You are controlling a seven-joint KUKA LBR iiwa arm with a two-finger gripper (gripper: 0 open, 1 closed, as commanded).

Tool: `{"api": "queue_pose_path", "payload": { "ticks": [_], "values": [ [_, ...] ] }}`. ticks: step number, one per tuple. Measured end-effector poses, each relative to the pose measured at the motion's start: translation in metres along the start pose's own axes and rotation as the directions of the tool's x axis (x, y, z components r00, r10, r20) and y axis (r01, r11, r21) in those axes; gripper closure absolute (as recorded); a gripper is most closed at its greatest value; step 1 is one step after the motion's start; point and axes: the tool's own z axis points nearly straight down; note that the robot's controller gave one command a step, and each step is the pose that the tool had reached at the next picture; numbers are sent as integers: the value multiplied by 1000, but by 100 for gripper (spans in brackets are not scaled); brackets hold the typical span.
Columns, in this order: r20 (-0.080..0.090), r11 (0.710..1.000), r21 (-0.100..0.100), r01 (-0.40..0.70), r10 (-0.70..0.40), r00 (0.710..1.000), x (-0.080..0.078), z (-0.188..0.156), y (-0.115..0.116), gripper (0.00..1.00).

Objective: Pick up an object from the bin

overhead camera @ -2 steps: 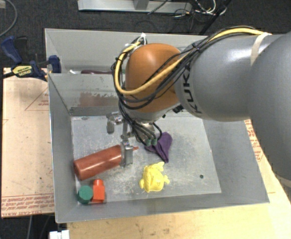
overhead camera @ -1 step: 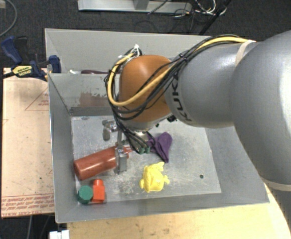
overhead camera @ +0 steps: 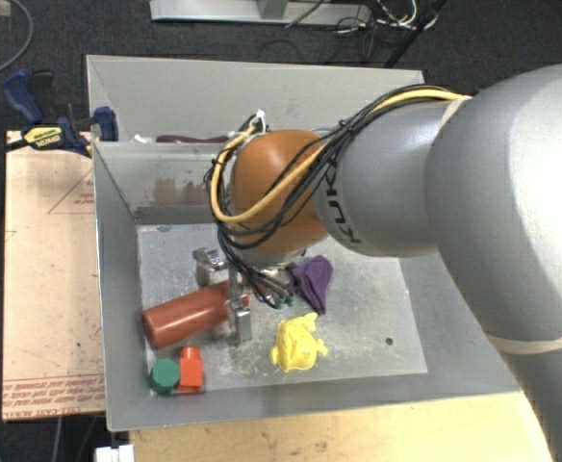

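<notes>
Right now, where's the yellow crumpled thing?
In the camera view, the yellow crumpled thing lies low in the bin, below the purple thing, right of the red-brown cylinder.

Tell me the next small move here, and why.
Probably close the gripper. Its fingers seem to stand apart on either side of the right end of the cylinder, which lies in the bin's front left. The yellow lump and the purple scrap lie apart to the right.
</notes>
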Motion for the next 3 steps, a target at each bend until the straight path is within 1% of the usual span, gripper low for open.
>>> {"api": "queue_pose_path", "payload": {
  "ticks": [1, 2, 3],
  "values": [
    [-1, 1000, -1, -14, 14, 1000, 6, 17, -2, 100],
    [-1, 1000, -1, -15, 15, 1000, 6, 17, -2, 100],
    [-5, 1000, -1, -15, 15, 1000, 7, 14, -2, 100]
  ]
}}
